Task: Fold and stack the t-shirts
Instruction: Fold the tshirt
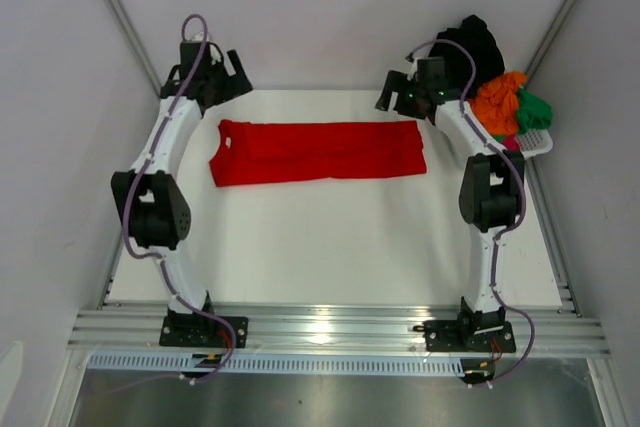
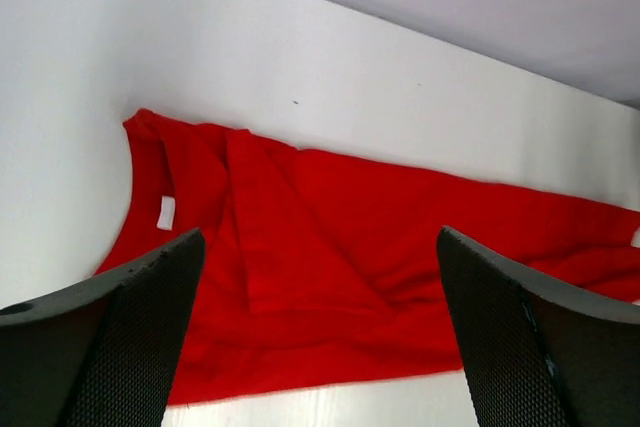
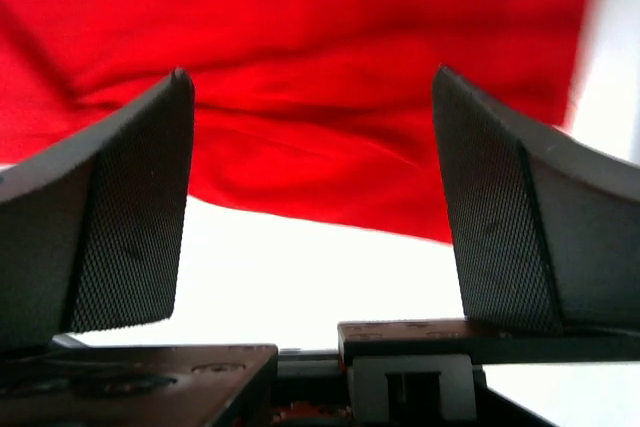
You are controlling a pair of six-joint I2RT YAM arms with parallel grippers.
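1. The red shirt (image 1: pixel 318 152) lies flat on the table (image 1: pixel 330 247), folded into a long band that runs left to right across the far half.
2. Its collar end, with a small white label (image 2: pixel 166 212), points left. The straight hem end points right.
3. The left gripper (image 1: pixel 240 75) hangs over the far left of the table, just beyond the shirt's collar corner and apart from the cloth.
4. In the left wrist view its fingers (image 2: pixel 130 337) stand wide apart with nothing between them. The shirt shows in the gap, lying below and ahead.
5. The right gripper (image 1: pixel 388 92) hangs at the far right, just beyond the shirt's hem corner.
6. In the right wrist view its fingers (image 3: pixel 130 207) are also spread wide and hold nothing. The red cloth fills the view ahead, with a strip of bare table between its edge and the fingers.
7. Neither gripper touches the shirt as far as the views show.
8. At the far right corner a white basket (image 1: pixel 540 143) sits just right of the right arm, well apart from the red shirt.
9. Piled in and above the basket are a black shirt (image 1: pixel 478 47), an orange shirt (image 1: pixel 500 102) and a green shirt (image 1: pixel 534 112), with a sliver of pink cloth (image 1: pixel 512 144) under them.
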